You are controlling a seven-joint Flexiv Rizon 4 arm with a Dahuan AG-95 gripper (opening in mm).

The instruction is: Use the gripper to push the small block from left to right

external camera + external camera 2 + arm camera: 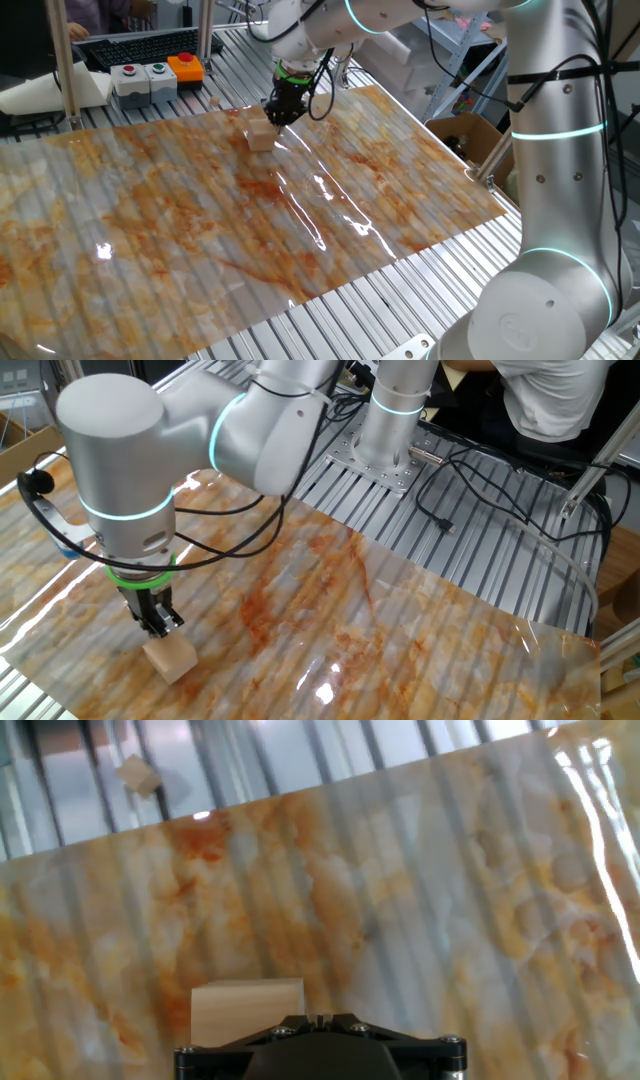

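The tool (pixel 160 622), its fingers apparently closed and holding nothing, stands against the small block (pixel 168 656); push low and steadily along the counter (pixel 420 630), centered.

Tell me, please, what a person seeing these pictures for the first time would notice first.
First the big white arm with cyan rings, reaching over the orange-veined marble sheet that covers the slatted table. Its black gripper points down right behind a small block near the sheet's edge; its jaws look nearly together. A grey button box sits beyond the sheet in one fixed view.
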